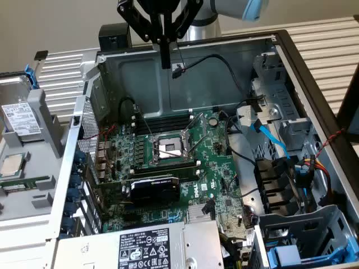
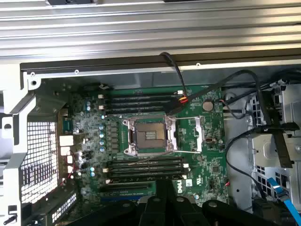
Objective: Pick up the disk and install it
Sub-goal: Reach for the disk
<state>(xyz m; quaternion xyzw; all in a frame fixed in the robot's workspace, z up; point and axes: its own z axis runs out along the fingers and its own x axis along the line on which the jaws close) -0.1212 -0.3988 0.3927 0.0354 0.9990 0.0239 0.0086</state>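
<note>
gripper hangs over the open computer case, fingers together, empty. disk lies outside the case, at the exterior view's left.

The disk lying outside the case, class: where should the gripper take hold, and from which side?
Probably from above, pinching the disk across its narrower width, at the edges of the blue carrier frame. It lies with its white label up, so the broad face offers nothing to pinch. The grey bracket beside it may crowd one edge.
</note>
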